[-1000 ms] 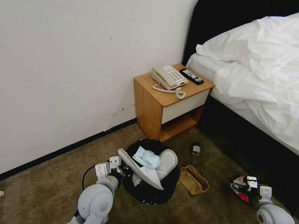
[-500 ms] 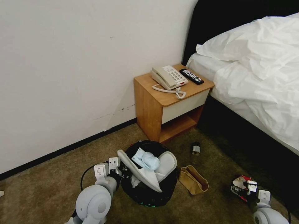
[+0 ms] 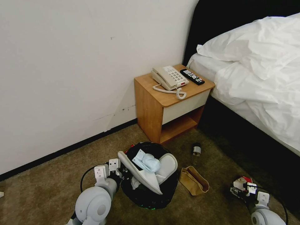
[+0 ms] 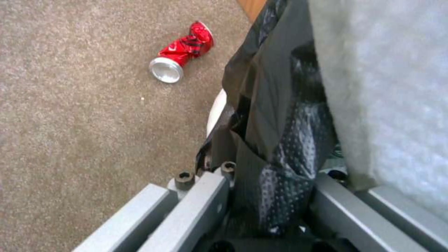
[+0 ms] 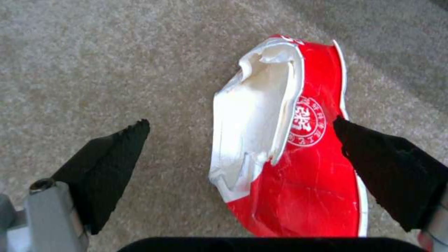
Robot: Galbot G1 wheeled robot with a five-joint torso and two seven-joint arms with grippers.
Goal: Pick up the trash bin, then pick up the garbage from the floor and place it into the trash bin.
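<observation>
The trash bin, lined with a black bag, stands on the carpet holding white slippers and a light-blue face mask. My left gripper is shut on its rim, the bag pinched between the fingers. At the lower right, my right gripper is open low over a red packet, one black fingertip on each side of it. A crushed red can lies beyond the bin. A brown paper bag and a clear bottle lie on the floor between the arms.
A wooden nightstand with a phone and a remote stands against the wall, just behind the bin. The bed with white bedding runs along the right. Open carpet lies to the left.
My right gripper has drawn back and down onto the red packet, which now shows more beyond the fingers. The left arm and bin have shifted slightly left.
</observation>
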